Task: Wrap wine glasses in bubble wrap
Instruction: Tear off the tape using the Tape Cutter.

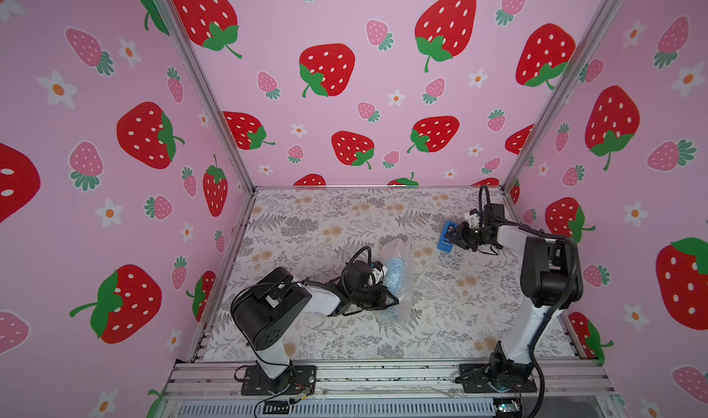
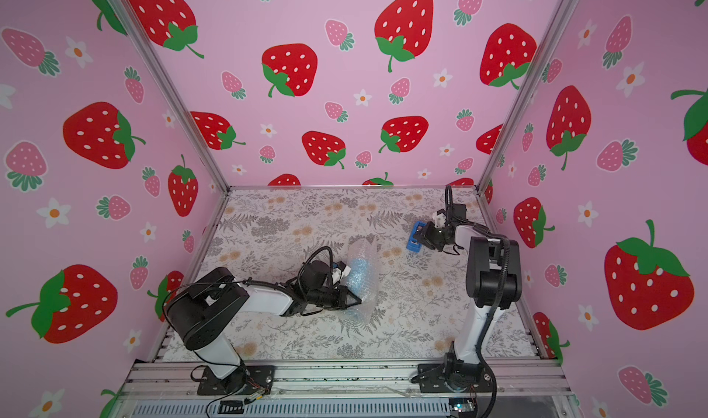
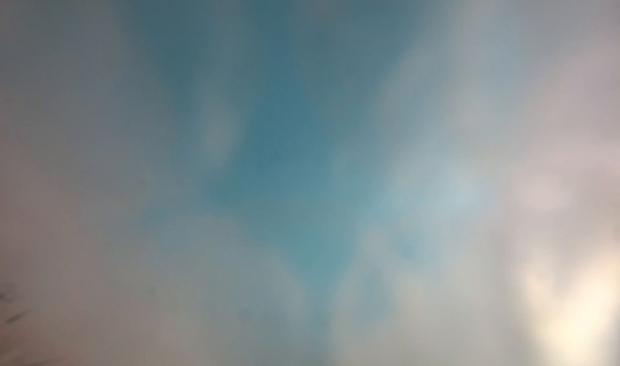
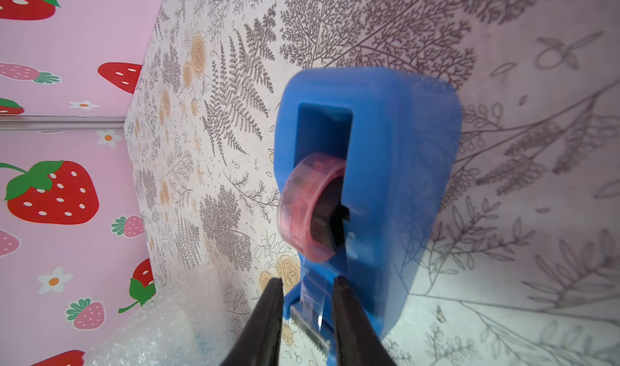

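Top views (both): the goblet (image 1: 396,272) (image 2: 360,272) shows as pale blue through the bubble wrap (image 1: 396,251) (image 2: 362,249) that covers it. The bundle is on the table (image 1: 306,224), near the middle. The wrap reaches past the blue toward the back wall and toward the front edge. The left gripper (image 1: 394,301) (image 2: 356,301) sits low at the near part of the bundle with its jaws drawn together, pinching the wrap. The right gripper (image 1: 456,238) (image 2: 421,238) is well apart from the bundle, toward the back right, right at the darker blue tape dispenser (image 1: 446,240) (image 2: 413,240) standing on the table.

Left wrist view: fully blurred. There is a blue haze in the middle, going grey and cream at the edges. No edges or jaws can be made out, so this view adds nothing on the grip.

Right wrist view: the tape dispenser (image 4: 385,180) fills the centre, slightly smeared, with a pinkish clear tape roll (image 4: 312,206) in its slot. A tape strip (image 4: 310,290) runs down to the toothed cutter (image 4: 310,330). The right gripper (image 4: 308,314) has its jaws parted, with the black fingers (image 4: 271,314) either side of the strip at the cutter end. I cannot tell whether they touch the strip or the dispenser. A corner of bubble wrap (image 4: 151,330) shows at the frame edge, off to one side of the dispenser
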You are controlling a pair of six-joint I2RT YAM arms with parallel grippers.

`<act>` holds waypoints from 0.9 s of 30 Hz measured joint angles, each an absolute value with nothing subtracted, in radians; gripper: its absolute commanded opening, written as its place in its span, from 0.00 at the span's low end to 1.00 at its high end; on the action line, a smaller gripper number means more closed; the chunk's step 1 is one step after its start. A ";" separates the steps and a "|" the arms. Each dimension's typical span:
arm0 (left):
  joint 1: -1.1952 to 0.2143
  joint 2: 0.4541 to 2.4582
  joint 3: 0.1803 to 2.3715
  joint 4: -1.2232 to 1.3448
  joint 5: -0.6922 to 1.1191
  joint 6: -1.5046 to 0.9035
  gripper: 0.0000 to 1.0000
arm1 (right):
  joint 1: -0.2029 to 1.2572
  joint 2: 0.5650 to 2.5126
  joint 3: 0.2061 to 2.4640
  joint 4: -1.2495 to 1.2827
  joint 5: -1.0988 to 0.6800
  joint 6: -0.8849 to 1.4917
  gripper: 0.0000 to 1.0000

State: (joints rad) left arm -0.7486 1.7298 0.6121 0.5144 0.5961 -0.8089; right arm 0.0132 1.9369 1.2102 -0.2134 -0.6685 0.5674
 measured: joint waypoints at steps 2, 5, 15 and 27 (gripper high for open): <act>-0.749 1.730 0.612 0.514 0.596 -0.809 0.08 | 0.013 1.943 1.214 -0.203 -0.679 0.576 0.28; -0.748 1.729 0.611 0.514 0.596 -0.809 0.08 | 0.013 1.951 1.215 -0.191 -0.699 0.586 0.28; -0.743 1.729 0.611 0.513 0.600 -0.809 0.08 | 0.013 1.958 1.214 -0.162 -0.715 0.611 0.28; -0.737 1.737 0.611 0.523 0.617 -0.809 0.07 | 0.013 1.968 1.212 -0.152 -0.706 0.626 0.10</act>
